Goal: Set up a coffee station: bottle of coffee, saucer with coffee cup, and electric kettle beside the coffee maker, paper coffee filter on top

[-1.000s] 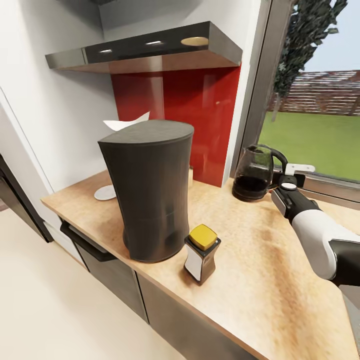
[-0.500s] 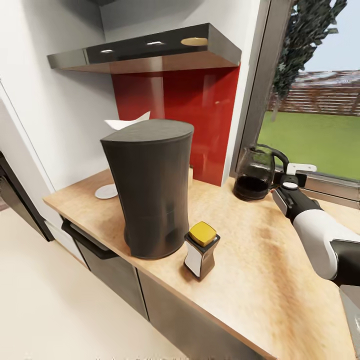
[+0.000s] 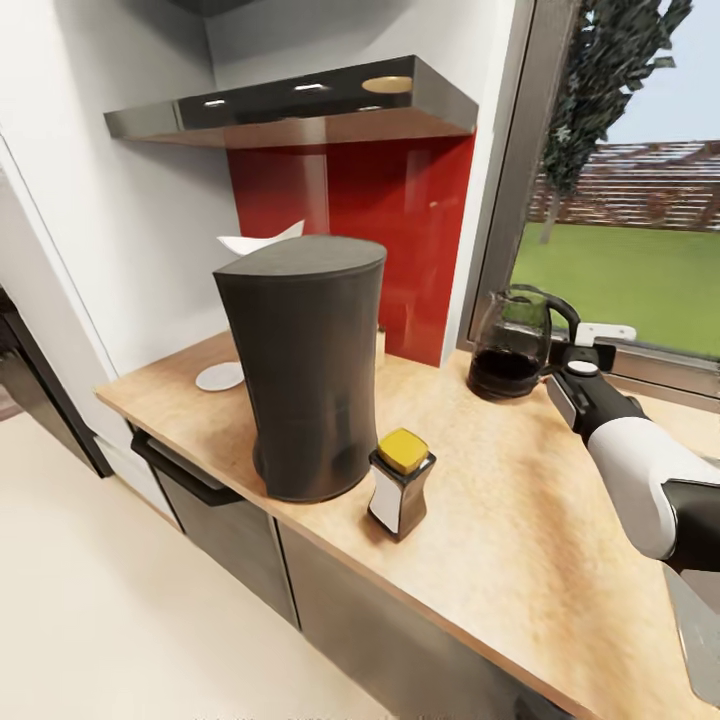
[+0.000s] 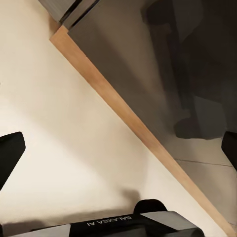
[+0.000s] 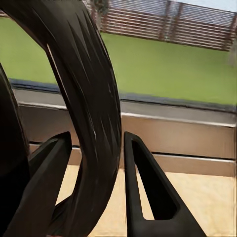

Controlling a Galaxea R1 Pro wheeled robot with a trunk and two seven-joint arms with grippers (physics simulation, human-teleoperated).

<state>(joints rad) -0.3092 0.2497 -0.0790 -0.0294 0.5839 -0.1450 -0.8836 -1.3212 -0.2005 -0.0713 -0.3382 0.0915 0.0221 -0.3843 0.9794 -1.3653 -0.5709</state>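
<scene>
The dark grey coffee maker (image 3: 303, 372) stands on the kitchen countertop (image 3: 500, 500), seen from its rounded back. The paper coffee filter (image 3: 258, 240) pokes up behind its top. The bottle of coffee (image 3: 400, 483) stands just in front of it, to the right. A bare white saucer (image 3: 220, 376) lies to its left by the wall. The coffee cup is hidden. The electric kettle (image 3: 510, 345) sits by the window, and my right gripper (image 3: 572, 358) is shut on its black handle (image 5: 94, 113). My left gripper (image 4: 118, 148) hangs open over the floor. The kitchen shelf (image 3: 300, 100) is overhead.
A red splashback (image 3: 400, 230) and a window frame (image 3: 520, 180) back the counter. Grey drawer fronts (image 3: 230, 530) with a dark handle lie below its edge. Cream floor (image 3: 100, 620) spreads to the left.
The whole head view has shifted a little, so the camera moved. My right gripper stays at the kettle handle, and nothing on the counter has moved.
</scene>
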